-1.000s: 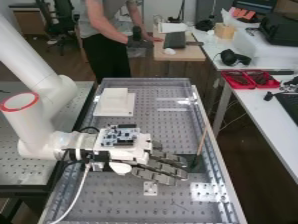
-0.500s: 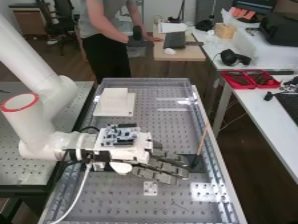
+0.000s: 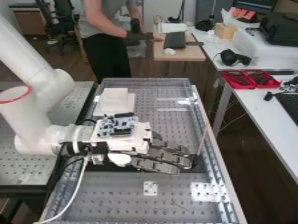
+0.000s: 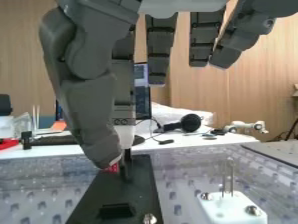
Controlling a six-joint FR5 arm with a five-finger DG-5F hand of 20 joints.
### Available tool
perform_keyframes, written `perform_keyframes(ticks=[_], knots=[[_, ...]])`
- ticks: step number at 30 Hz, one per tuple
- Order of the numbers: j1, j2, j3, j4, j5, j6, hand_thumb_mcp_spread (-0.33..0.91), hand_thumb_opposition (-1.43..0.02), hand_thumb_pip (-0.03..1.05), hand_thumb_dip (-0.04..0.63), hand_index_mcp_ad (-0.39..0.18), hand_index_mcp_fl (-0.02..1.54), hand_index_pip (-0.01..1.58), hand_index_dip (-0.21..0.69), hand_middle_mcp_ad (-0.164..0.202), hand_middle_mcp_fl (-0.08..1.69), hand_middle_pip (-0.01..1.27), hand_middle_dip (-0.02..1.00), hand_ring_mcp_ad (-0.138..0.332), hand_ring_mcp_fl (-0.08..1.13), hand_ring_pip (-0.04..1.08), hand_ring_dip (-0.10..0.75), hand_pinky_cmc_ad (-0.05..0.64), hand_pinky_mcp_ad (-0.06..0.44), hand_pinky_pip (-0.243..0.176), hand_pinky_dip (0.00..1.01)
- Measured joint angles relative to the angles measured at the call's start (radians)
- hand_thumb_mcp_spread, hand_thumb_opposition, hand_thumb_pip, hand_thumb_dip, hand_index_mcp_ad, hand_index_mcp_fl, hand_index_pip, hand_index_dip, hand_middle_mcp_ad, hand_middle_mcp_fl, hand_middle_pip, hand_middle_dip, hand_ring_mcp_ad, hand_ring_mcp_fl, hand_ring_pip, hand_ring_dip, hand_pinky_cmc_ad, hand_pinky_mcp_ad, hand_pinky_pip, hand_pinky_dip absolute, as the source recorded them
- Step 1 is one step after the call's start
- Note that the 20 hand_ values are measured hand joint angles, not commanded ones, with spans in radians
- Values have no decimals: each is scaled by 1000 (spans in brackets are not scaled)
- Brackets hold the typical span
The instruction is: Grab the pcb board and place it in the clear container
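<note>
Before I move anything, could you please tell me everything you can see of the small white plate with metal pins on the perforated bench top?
The small white plate with metal pins looks like plastic, with rounded corners. Two thin, shiny pins stand upright from it, and round metal screw heads sit on its top. It lies flat on the grey perforated bench top, towards the near end, beside the flat black plate but apart from it. The dark-fingered hand does not touch it.
</note>
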Motion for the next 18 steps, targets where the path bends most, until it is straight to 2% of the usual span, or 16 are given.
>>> perform_keyframes(ticks=[10, 18], knots=[[15, 97, -47, 29, -17, 27, 677, -908, 415, 227, -168, 733, 1229, 105, 28, 260, 119, 182, 182, 89, 91, 51, 328, 150, -52, 190], [87, 196, -70, 35, -39, 75, 677, -908, 415, 227, -168, 744, 1215, 112, 28, 260, 119, 182, 182, 94, 91, 51, 328, 150, -52, 190]])
